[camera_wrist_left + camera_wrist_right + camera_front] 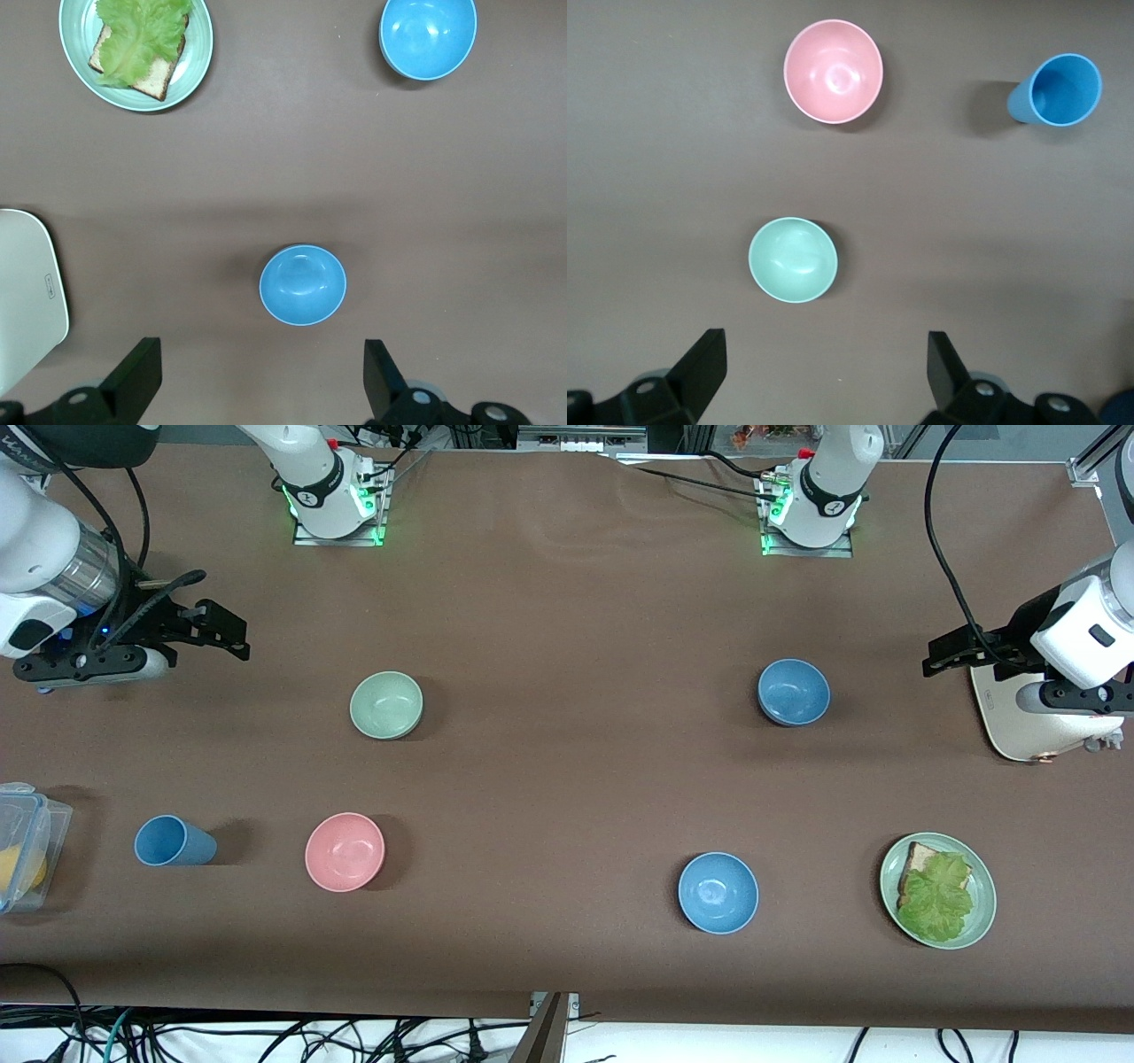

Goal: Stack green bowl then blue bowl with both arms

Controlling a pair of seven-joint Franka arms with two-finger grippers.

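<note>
The green bowl [386, 705] sits upright and empty on the brown table toward the right arm's end; it also shows in the right wrist view [793, 259]. The blue bowl [794, 692], muted steel blue, sits upright toward the left arm's end and shows in the left wrist view [302, 285]. My right gripper [230, 636] is open and empty, above the table beside the green bowl and apart from it [824, 359]. My left gripper [933, 655] is open and empty, beside the blue bowl and apart from it [261, 363].
A brighter sky-blue bowl [718, 892] and a green plate [982, 908] with bread and lettuce lie nearer the front camera. A pink bowl [345, 851], a blue cup [174, 841] and a clear plastic box [27, 841] lie toward the right arm's end. A white board [1019, 722] lies under the left arm.
</note>
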